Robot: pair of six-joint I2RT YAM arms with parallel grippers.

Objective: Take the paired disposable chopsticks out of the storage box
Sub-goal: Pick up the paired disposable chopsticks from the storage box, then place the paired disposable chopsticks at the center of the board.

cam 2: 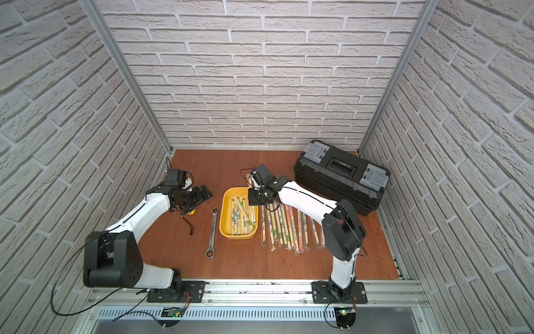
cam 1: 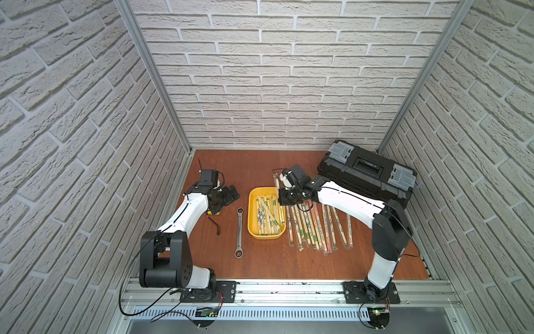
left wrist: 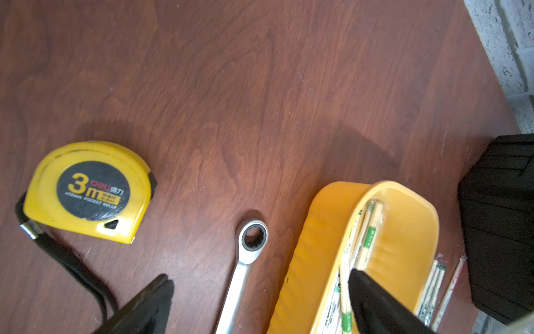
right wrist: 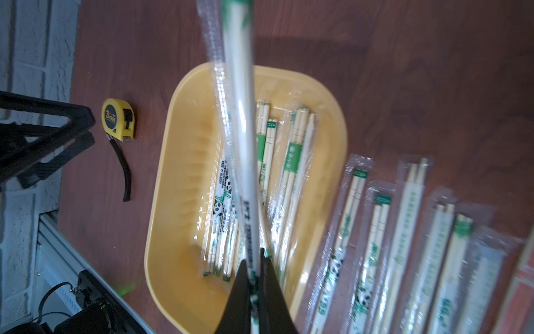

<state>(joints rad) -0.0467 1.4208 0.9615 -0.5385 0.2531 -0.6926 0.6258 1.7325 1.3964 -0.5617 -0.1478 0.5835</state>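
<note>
The right gripper (right wrist: 255, 260) is closed tight on one chopstick pair (right wrist: 239, 86), raised over the far right corner of the yellow tray (right wrist: 161, 202); the right wrist view shows this grip. Other pairs (cam 1: 267, 217) lie in the tray and to the right of it. The left gripper (left wrist: 260, 278) is wide open and empty, near the tape measure (left wrist: 86, 191).

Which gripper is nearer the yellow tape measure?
Left. The left gripper, open, is close beside the tape measure; the right gripper, shut on a chopstick pair, is across the yellow tray.
</note>
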